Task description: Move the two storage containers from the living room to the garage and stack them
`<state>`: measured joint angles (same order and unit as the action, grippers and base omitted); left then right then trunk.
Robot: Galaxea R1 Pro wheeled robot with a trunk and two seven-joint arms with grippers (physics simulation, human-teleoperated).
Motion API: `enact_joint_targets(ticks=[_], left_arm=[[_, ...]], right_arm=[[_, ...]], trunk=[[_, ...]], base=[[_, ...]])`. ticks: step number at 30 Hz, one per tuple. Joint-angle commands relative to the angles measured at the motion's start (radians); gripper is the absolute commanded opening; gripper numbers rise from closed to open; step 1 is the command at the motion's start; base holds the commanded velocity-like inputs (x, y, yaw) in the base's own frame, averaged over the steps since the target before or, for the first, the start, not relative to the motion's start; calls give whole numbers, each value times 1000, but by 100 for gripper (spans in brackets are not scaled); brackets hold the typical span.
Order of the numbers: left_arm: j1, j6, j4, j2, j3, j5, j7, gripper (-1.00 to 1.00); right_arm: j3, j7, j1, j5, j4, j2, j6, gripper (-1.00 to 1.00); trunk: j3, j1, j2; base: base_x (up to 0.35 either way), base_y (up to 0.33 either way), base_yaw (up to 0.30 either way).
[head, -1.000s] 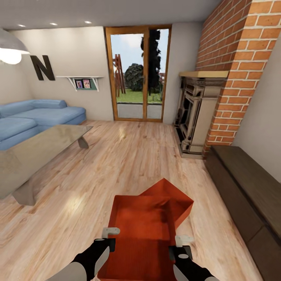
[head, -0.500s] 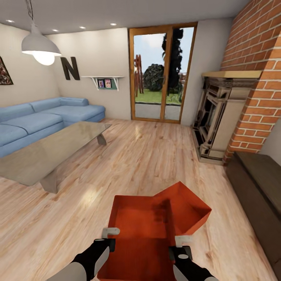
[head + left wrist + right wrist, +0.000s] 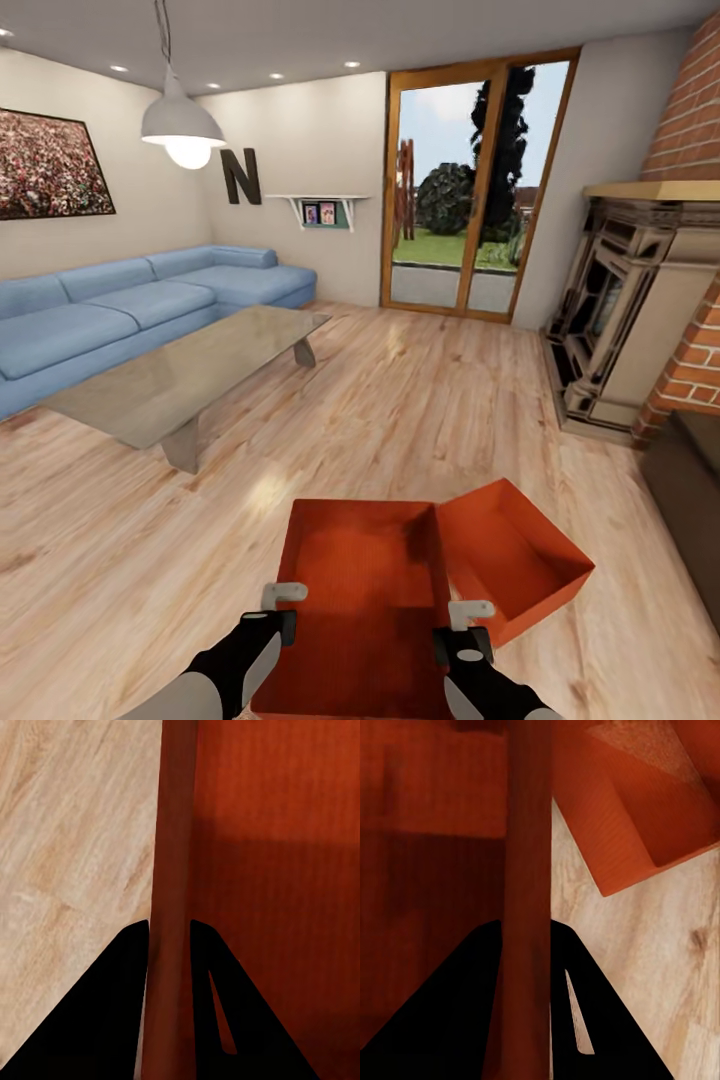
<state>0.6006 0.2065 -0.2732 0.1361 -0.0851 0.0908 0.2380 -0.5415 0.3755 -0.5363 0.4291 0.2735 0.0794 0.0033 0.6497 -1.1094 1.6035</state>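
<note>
In the head view I hold one orange-red storage container (image 3: 360, 590) low in front of me, over the light wood living room floor. My left gripper (image 3: 280, 610) is shut on its left wall (image 3: 176, 832), and my right gripper (image 3: 460, 625) is shut on its right wall (image 3: 529, 810). In each wrist view the gripper (image 3: 169, 926) (image 3: 526, 924) has one finger on either side of the thin wall. The other storage container (image 3: 515, 560) lies on the floor just right of the held one, turned at an angle, and its corner (image 3: 645, 817) shows past my right gripper.
A glass coffee table (image 3: 190, 380) and a blue sofa (image 3: 120, 310) stand at the left. The fireplace (image 3: 630, 330) and a low dark cabinet (image 3: 690, 470) line the right side. Wood-framed glass doors (image 3: 470, 190) are straight ahead across open plank floor.
The whole view has swung to the left, so the room slides right in the picture. Both grippers keep the same hold on the container. The floor container now appears farther right.
</note>
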Motion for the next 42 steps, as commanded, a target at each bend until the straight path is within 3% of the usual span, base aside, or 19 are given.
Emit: enact_joint_targets(ticks=[1,42], left_arm=[[1,8,-6,-4,-1,-28,14,-100],[1,8,-4,-4,-1,-29,14,-100]], right_arm=[[0,10,-1,22,-14,-1,0,-100],[0,10,-1,22,-14,-1,0,-100]], trunk=[[1,0,0],[1,0,0]], base=[[0,0,300],[0,0,300]])
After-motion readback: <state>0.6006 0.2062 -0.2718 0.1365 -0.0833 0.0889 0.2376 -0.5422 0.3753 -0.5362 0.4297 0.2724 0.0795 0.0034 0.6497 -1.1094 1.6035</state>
